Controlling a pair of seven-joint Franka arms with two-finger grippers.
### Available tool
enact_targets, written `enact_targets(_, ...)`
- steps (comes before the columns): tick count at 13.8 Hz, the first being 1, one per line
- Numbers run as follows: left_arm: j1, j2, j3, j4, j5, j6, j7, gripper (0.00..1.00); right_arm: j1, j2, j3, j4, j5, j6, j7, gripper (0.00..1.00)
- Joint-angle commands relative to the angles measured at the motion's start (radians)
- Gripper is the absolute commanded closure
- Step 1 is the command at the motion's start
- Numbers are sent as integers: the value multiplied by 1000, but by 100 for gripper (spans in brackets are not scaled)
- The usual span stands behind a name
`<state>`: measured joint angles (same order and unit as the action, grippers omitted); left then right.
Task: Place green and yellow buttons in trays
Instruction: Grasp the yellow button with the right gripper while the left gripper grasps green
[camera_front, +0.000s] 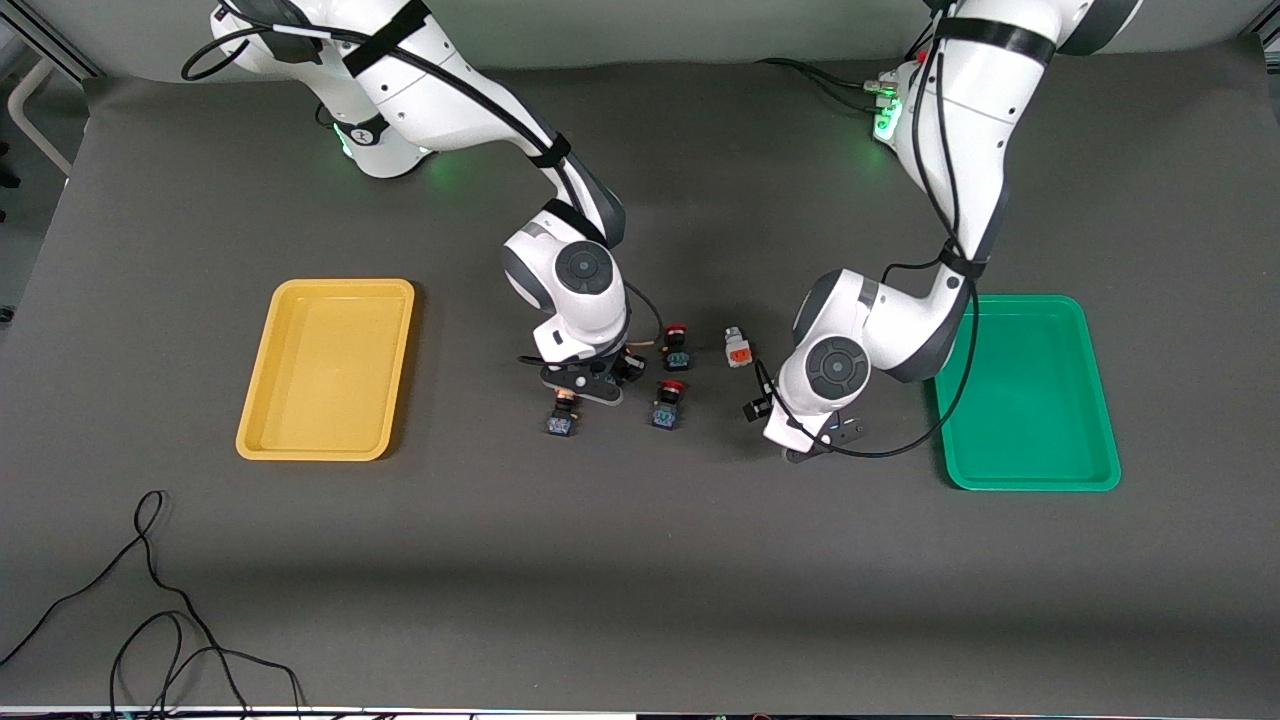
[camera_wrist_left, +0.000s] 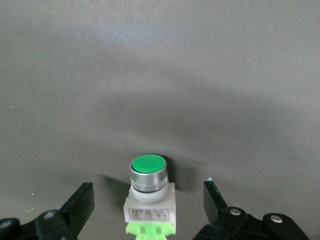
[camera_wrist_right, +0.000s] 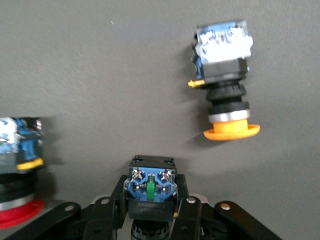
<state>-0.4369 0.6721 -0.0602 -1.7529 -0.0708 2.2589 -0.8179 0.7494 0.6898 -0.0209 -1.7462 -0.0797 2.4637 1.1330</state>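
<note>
Sitting bare: yellow tray (camera_front: 327, 368) and green tray (camera_front: 1030, 392). Right gripper (camera_wrist_right: 151, 210) pinches a button (camera_wrist_right: 151, 186); left gripper (camera_wrist_left: 150, 210) spread wide around a green button (camera_wrist_left: 148, 172).

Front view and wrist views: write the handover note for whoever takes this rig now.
Right hand: shut on a black-blue button body, cap hidden.
Left hand: open around an upright green-faced white button, not touching.
On table: yellow-capped black-blue button; second white-bodied button between the arms.
Yellow plastic tray and green plastic tray: both empty.
Done: nothing. Left: all four placements; skip the red-capped buttons.
</note>
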Motion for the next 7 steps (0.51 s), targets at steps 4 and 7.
enact_targets(4, -20, -34, 13, -34, -1, 2, -21, 93, -18, -205, -4, 89, 24, -329, -68, 69)
enact_targets(7, -14, -45, 16, -33, -3, -12, -7, 100, -18, -315, -7, 122, 130, -460, -148, 69)
